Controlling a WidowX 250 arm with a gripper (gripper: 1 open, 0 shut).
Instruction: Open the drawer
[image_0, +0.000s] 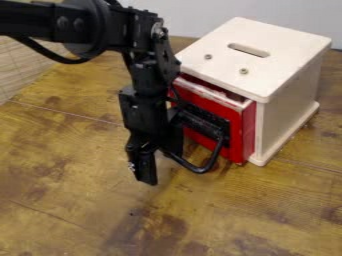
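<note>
The pincer (140, 170) hangs low over the counter (80, 200), its fingers astride the outer bar of the handle (198, 150), one outside and one inside the loop. The drawer (214, 125) lies behind and to the right of it in the picture, with its red front set in the cream box (261, 75) and standing slightly proud of the box face — judged as partly pulled already. The handle's long axis runs outward from the red front toward the pincer, low over the counter. Whether the pincer is spread or pressed on the bar cannot be told; its fingers are dark against the dark handle, and contact with the loop is unclear. The counter is worn, mottled wood, and on the side of the handle away from the box it shows bare boards — room, I judge, for pulling further out.
</note>
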